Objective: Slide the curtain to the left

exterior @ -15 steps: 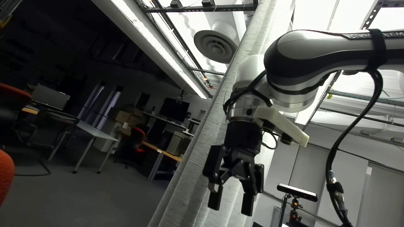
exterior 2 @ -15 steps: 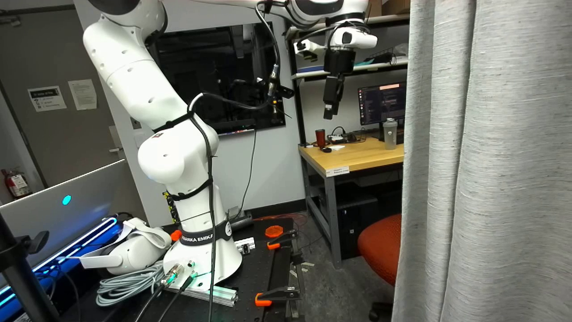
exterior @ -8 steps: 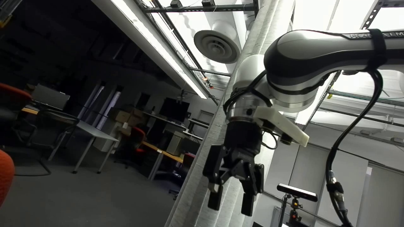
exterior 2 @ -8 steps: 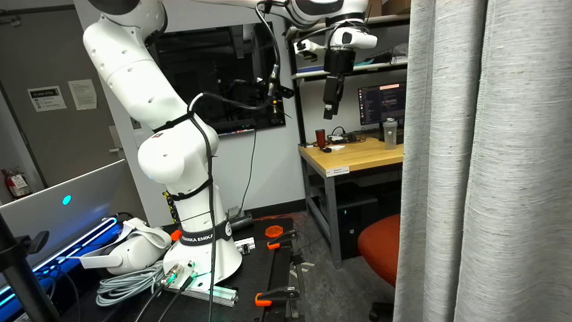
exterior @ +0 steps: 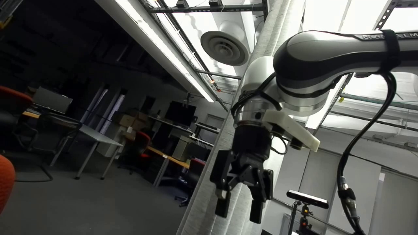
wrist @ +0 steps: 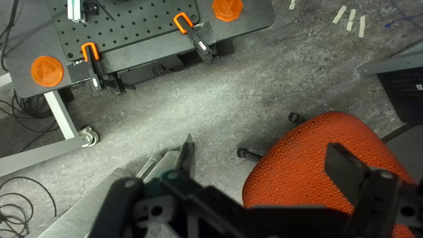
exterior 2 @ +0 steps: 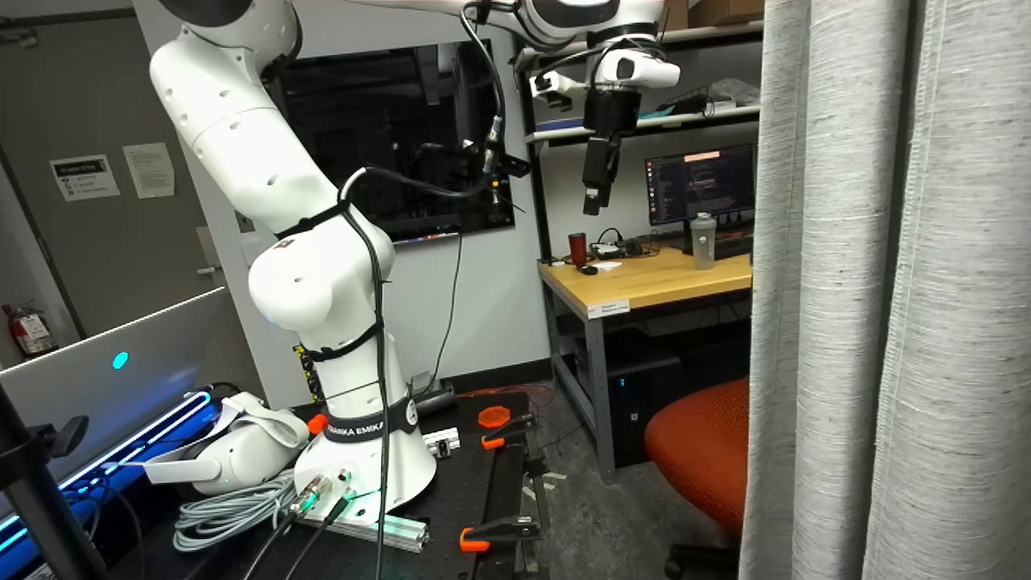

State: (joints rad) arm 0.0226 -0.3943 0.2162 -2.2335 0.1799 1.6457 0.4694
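The curtain is a tall grey-white woven panel with long vertical folds, hanging at the right side in an exterior view. It also shows behind the arm in an exterior view and at the lower left in the wrist view. My gripper points down with its two black fingers spread apart and nothing between them. In an exterior view the gripper hangs left of the curtain's edge, with a gap between them in the picture. In the wrist view the gripper is open above the floor and chair.
An orange chair stands below the gripper. A wooden desk with a monitor, a bottle and a red cup is behind. The robot's black table carries orange clamps. A camera on a stand stands nearby.
The curtain's edge has shifted to the right in both exterior views, uncovering more of the desk, monitor and chair. Its folds have moved. My arm and gripper have not visibly moved.
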